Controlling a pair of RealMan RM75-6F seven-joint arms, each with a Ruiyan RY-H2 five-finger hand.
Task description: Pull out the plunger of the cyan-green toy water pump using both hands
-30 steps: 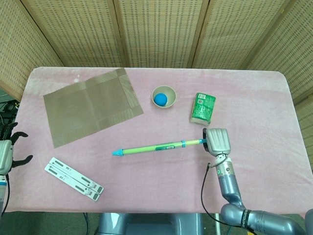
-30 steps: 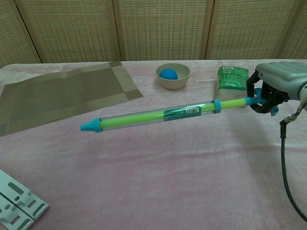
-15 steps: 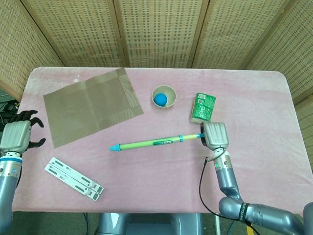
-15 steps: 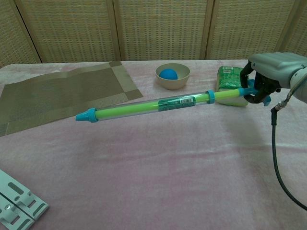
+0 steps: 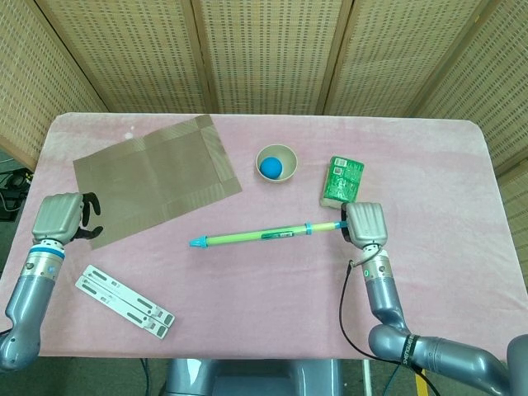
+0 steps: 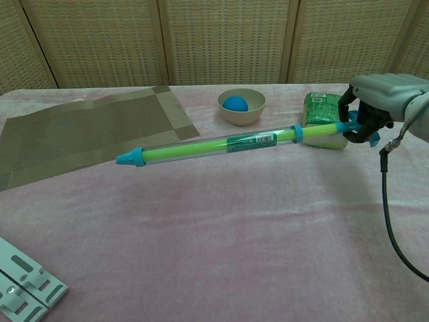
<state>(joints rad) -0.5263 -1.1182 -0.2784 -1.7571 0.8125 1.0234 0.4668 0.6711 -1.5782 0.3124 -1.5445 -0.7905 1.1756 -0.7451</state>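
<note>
Holding the pump [image 6: 214, 144] by its plunger end, your right hand [image 5: 364, 224] waits; bring the empty, loosely curled left hand [image 5: 59, 219] to the barrel.

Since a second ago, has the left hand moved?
Yes. The left hand came in from the table's left edge toward the placemat, and now sits beside it.

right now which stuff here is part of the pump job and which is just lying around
Part of the job:
- toy water pump, held at its plunger end
- right hand, gripping it
- left hand, holding nothing

Lying about:
- placemat
- bowl with blue ball
- green packet
- white hinged piece
</note>
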